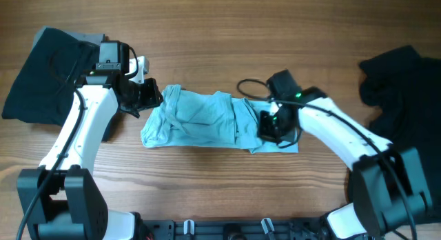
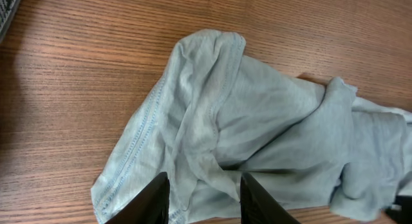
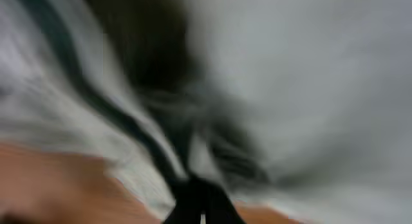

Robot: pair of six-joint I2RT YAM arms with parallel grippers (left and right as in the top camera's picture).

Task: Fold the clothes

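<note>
Wooden bench, black garments at both ends. Crumpled T-shirt mid-bench. Left hand part-spread, hovering above fabric, gripping nothing. Right hand pressed together on T-shirt's right end; blurred.

A brown wooden table with fine lengthwise grain fills the background under soft, even light, casting faint shadows.

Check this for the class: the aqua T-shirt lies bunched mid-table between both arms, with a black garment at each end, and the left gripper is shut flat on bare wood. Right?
Not quite. The left wrist view shows the left gripper partly open hovering above the aqua T-shirt, not shut on wood. The rest holds.
</note>
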